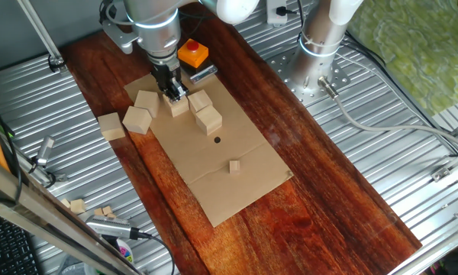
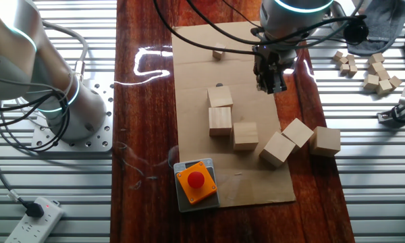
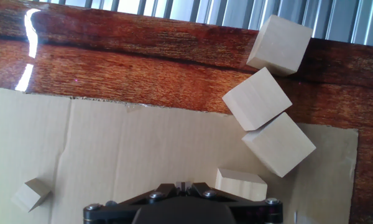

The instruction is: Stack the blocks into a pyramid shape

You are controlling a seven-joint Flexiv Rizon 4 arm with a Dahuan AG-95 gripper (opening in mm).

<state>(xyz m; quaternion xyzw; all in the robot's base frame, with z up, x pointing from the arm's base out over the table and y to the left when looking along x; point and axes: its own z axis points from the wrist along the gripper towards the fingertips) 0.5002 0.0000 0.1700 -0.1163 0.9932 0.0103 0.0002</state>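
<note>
Six pale wooden blocks lie flat, none stacked. Three of the blocks (image 2: 220, 97) (image 2: 220, 121) (image 2: 245, 134) sit close together on the cardboard sheet (image 2: 196, 74). A second trio (image 2: 277, 148) (image 2: 298, 131) (image 2: 325, 141) trails off the sheet's edge onto the dark wood. In the hand view that trio (image 3: 278, 144) (image 3: 257, 98) (image 3: 279, 45) is at upper right, and one block (image 3: 239, 184) shows just right of the fingers. My gripper (image 1: 173, 92) (image 2: 271, 82) (image 3: 183, 185) hangs above the cardboard, shut and holding nothing.
An orange box with a red button (image 2: 194, 181) stands at one end of the cardboard. A tiny wooden cube (image 2: 218, 53) (image 3: 30, 193) lies near the other end. Several small cubes (image 2: 374, 71) lie on the ribbed metal table. A second arm's base (image 1: 320, 46) stands beside the board.
</note>
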